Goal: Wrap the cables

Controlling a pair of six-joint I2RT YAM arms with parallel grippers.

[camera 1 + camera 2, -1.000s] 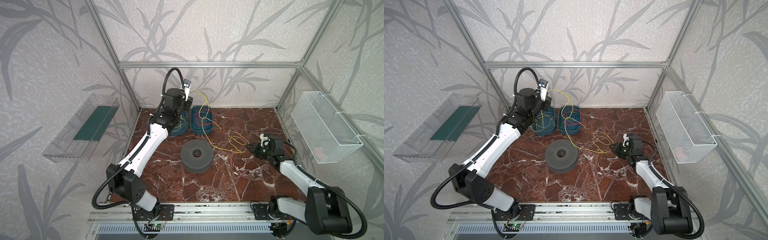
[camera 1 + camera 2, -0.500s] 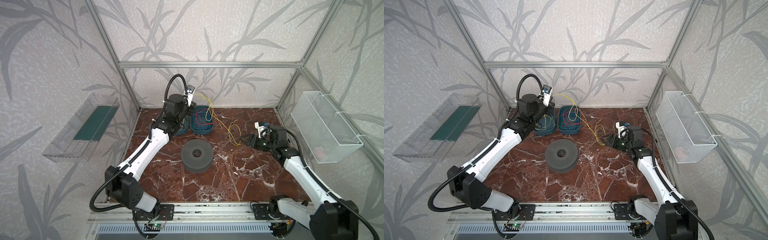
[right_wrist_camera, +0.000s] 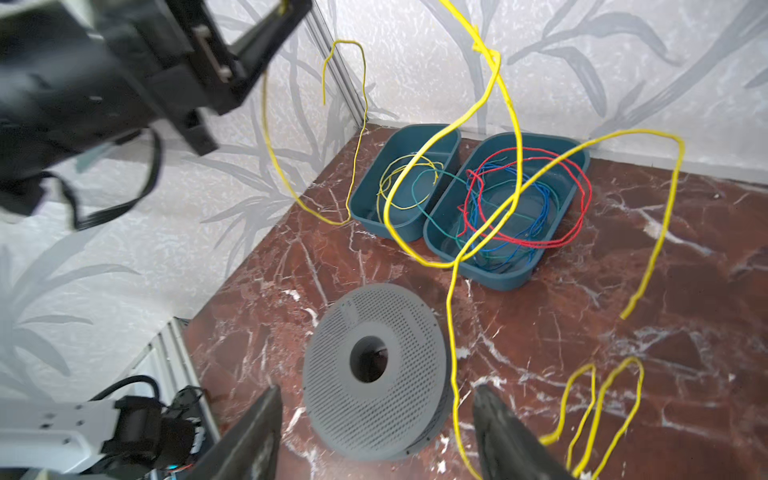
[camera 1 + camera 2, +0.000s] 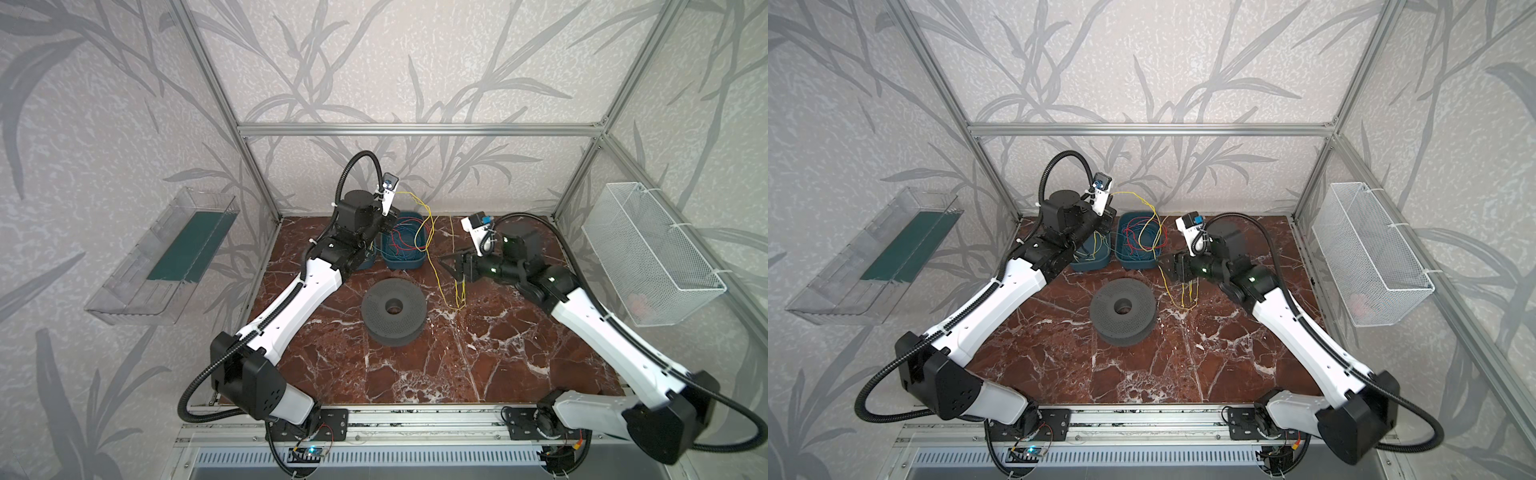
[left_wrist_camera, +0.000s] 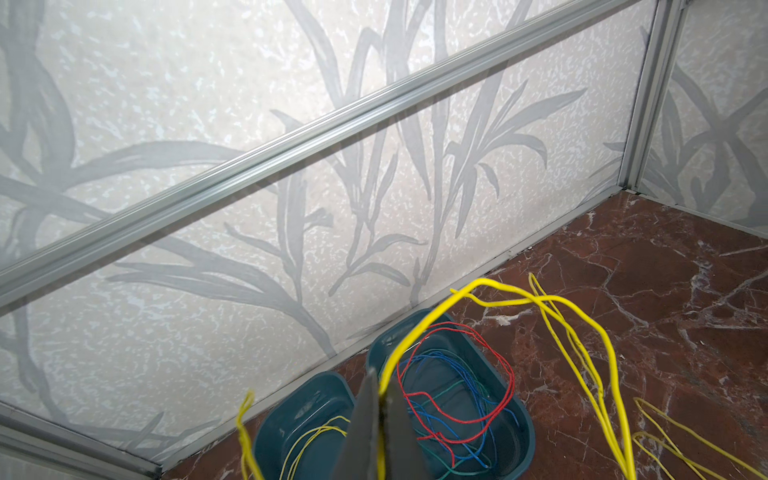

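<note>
Your left gripper [image 5: 379, 395] is pinched together on the yellow cable [image 3: 451, 332]. It holds the cable up in the air near the back wall, above the left bin [image 4: 1090, 262] and the right bin [image 4: 405, 261], which sit side by side at the rear of the surface [image 4: 498, 353]. A short tail of the cable hangs out on one side of the closed fingers. On the other side the long run arcs over the right bin, curls in the air, and drops to the marble just beside the grey perforated spool [image 4: 374, 299], on the side facing your right arm. There it folds into a few loose loops that lie flat.

Your right gripper [image 3: 376, 390] hovers high over that spot, pointing toward the bins, with its fingers wide apart and clamped on nothing. In the right wrist view one hanging strand of the cable runs down between the fingers. You cannot tell whether it touches either finger.

The spool lies flat on the surface in front of the bins, with no cable on it. Red and blue wires [image 3: 540, 195] lie coiled in the right bin.
</note>
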